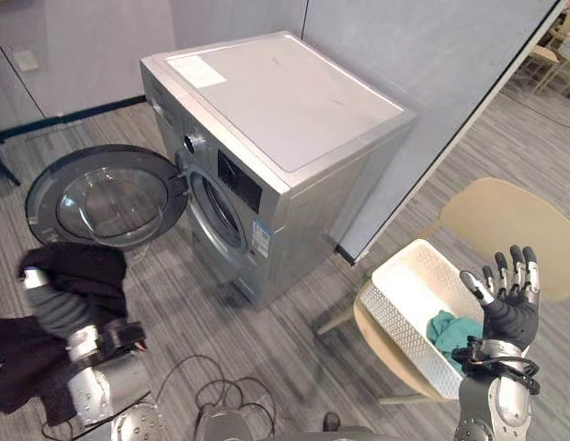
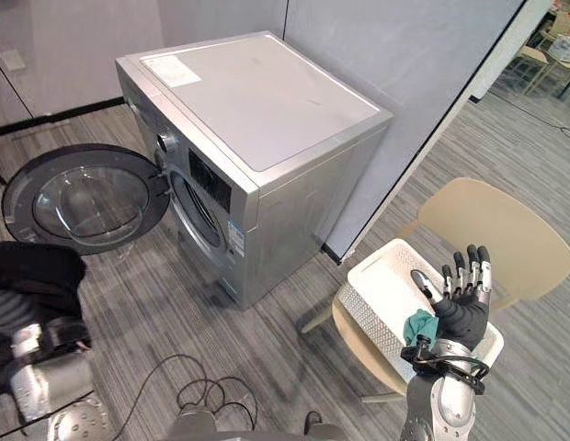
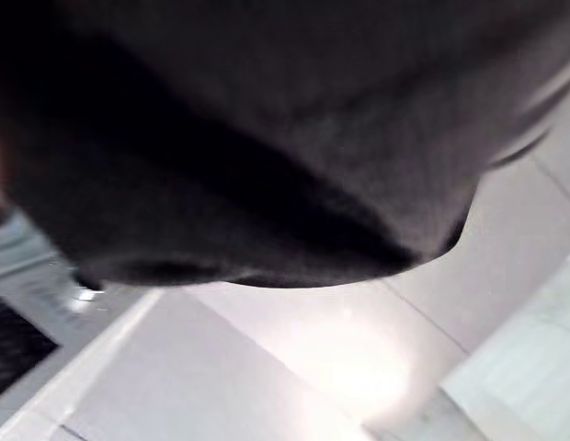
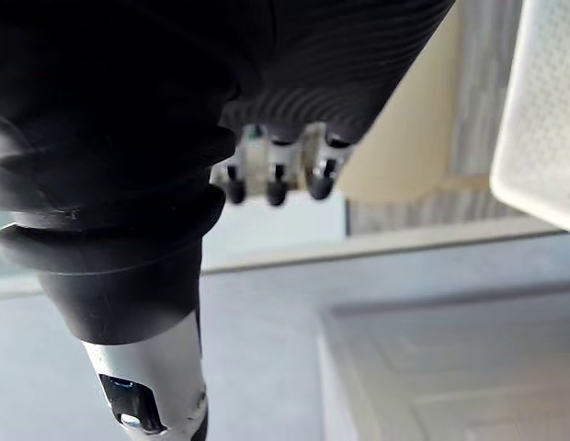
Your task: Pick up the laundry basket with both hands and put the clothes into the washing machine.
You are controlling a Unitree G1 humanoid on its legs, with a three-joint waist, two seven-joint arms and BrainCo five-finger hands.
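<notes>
White perforated plastic: the laundry basket (image 1: 404,280) sat on a beige chair (image 1: 506,220), to the right of the washing machine (image 1: 285,110).

We saw the basket as a long rectangular tub with finely holed walls and a smooth rim. Its pale floor was mostly bare, and one teal cloth (image 1: 448,331) was bunched at its near end. The right hand (image 1: 510,312) was raised by that near end with fingers straight and spread, holding nothing. A black garment (image 1: 78,271) hung over the left hand (image 1: 57,310), low at the left and near the machine's round door (image 1: 106,196), which stood swung wide open. We could not tell whether that hand gripped the cloth or merely carried it. The machine was silver-grey, and its drum opening was dark.
</notes>
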